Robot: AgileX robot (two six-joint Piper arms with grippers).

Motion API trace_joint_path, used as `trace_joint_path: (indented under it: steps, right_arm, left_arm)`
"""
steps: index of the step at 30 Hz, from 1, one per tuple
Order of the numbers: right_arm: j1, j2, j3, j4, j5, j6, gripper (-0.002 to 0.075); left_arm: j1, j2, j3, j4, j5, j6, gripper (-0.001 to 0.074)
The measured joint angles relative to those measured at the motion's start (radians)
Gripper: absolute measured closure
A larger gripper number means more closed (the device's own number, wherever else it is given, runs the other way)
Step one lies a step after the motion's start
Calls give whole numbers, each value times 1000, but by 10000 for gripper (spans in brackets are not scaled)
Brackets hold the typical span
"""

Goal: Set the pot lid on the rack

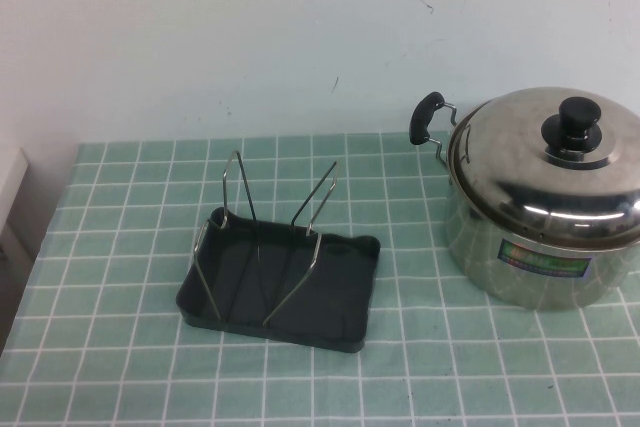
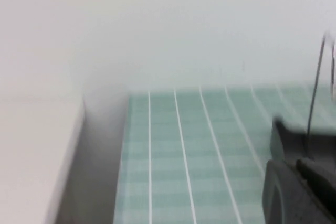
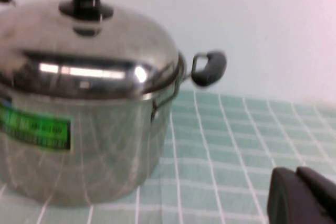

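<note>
The pot lid [image 1: 530,162], shiny domed steel with a black knob [image 1: 572,125], sits on the steel pot [image 1: 520,272] at the right of the table. It also shows in the right wrist view [image 3: 100,45]. The rack [image 1: 340,297], a dark tray with upright wire prongs [image 1: 240,197], stands at the table's middle. Neither gripper shows in the high view. My left gripper [image 2: 295,167] is shut and empty, beside the rack's dark tray [image 2: 289,140]. My right gripper [image 3: 296,174] is shut and empty, well above the cloth, apart from the pot [image 3: 94,145].
A green checked cloth [image 1: 120,277] covers the table. A white wall stands behind. The pot's black side handle [image 1: 427,119] points toward the rack side. A white block [image 1: 10,187] stands off the table's left edge.
</note>
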Motion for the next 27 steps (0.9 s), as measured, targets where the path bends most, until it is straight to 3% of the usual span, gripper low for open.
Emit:
trace_joint_path:
  steps: [8,13,22,27]
  right_arm:
    - [0,0,0,2,-360,0,728]
    - [0,0,0,34,-463,0,728]
    - [0,0,0,78,-676,20,728]
    - [0,0,-94,-79,-489,15,728]
  left_arm:
    - [0,0,0,0,-457,0,737]
    - [0,0,0,0,-636,0,737]
    - [0,0,0,-33,-690,-40,737]
    - [0,0,-81,70,-509,-47,737]
